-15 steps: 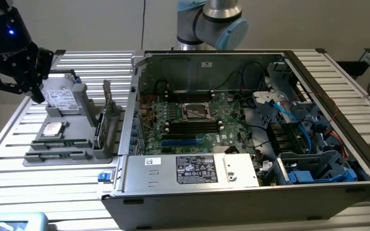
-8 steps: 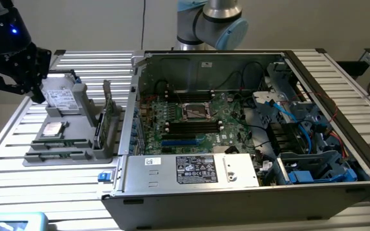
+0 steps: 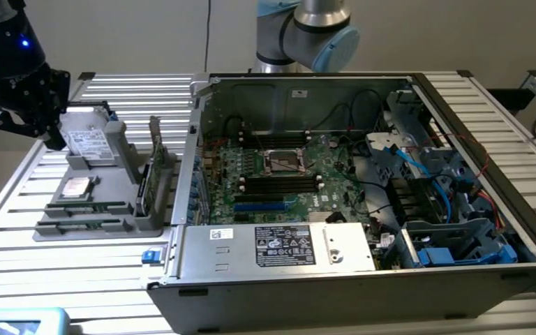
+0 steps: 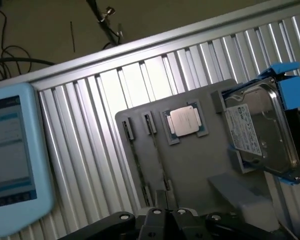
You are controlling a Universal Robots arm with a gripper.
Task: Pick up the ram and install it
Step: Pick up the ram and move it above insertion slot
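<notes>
The exterior camera sits high and well back, looking down across the table (image 3: 12,209) at the open case (image 3: 343,300), wide enough to catch the arm's base (image 3: 306,35) beyond it and the tray (image 3: 109,199) on the exterior view's left. The wrist camera hangs much closer, over that tray, looking down past the gripper (image 4: 162,202). The 2 views share the tray, its drive (image 3: 86,139), the chip (image 3: 75,187) and the blue screen (image 3: 12,321).

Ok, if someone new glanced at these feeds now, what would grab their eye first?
The opened computer case dominates the exterior view's centre and right, its green motherboard laid bare. On that view's left sits a grey parts tray carrying a hard drive and two ram sticks, with the black gripper poised above it, jaws shut and empty.
</notes>
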